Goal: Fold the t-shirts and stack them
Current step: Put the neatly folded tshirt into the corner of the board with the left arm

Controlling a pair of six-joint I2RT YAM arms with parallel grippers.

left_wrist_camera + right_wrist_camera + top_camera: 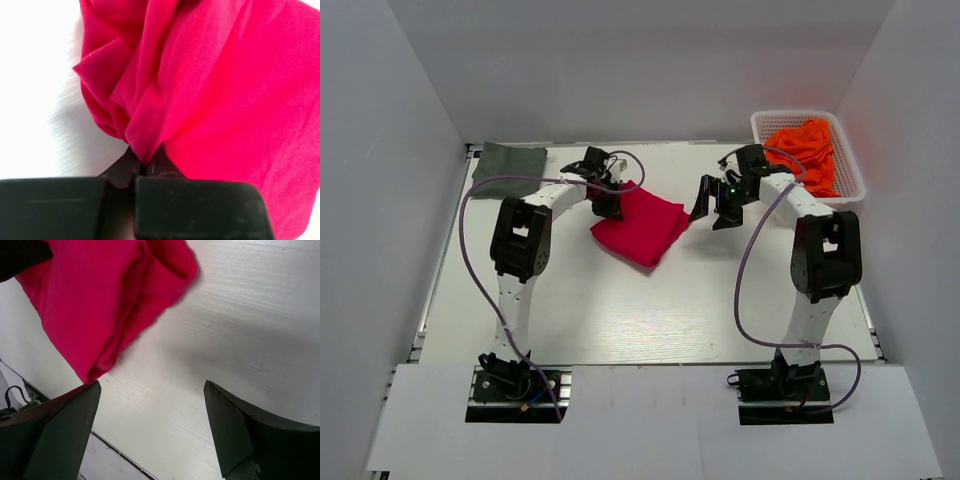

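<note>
A folded crimson red t-shirt (642, 228) lies mid-table. My left gripper (608, 205) is shut on its far left corner; the left wrist view shows the red fabric (210, 85) pinched and bunched between my closed fingertips (157, 167). My right gripper (712, 212) is open and empty just right of the shirt; the right wrist view shows the shirt's edge (100, 305) beyond my spread fingers (65, 425). A folded dark grey-green t-shirt (509, 162) lies at the far left. Several bright orange t-shirts (806, 152) are piled in the basket.
The white mesh basket (853, 168) stands at the far right corner. White walls enclose the table on the left, back and right. A purple cable loops from each arm above the table (620, 310).
</note>
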